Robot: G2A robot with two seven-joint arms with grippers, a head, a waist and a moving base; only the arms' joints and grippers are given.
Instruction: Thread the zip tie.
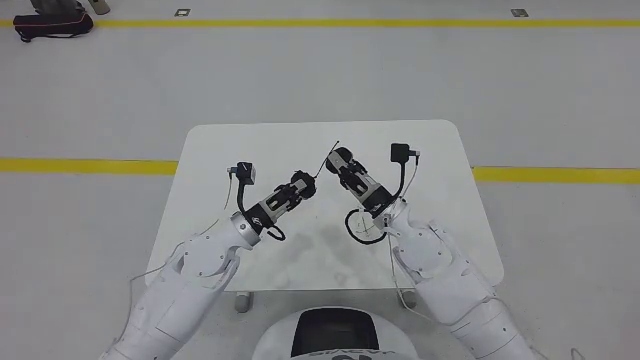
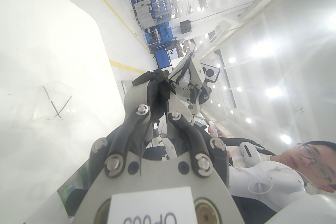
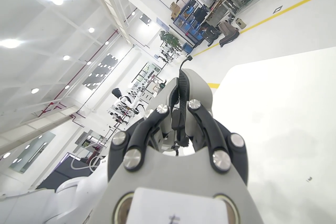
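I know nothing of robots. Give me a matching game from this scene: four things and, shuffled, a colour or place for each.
Things:
1. zip tie
2. table
3. floor line
4. dark bag

Colour or place:
a. yellow
b. lying on the floor, far from the table
c. clamped in the right gripper
d. white

Pairs: 1-c, 2-d, 3-a, 4-b

Robotics lab hall: yellow floor lines [image 1: 300, 23], blue-bin storage racks [image 2: 157, 33], high ceiling lights [image 3: 56, 0].

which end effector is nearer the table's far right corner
Right. The right end effector hangs over the table's middle, on that corner's side; the left end effector is beside it, farther toward the table's left side and closer to the robot.
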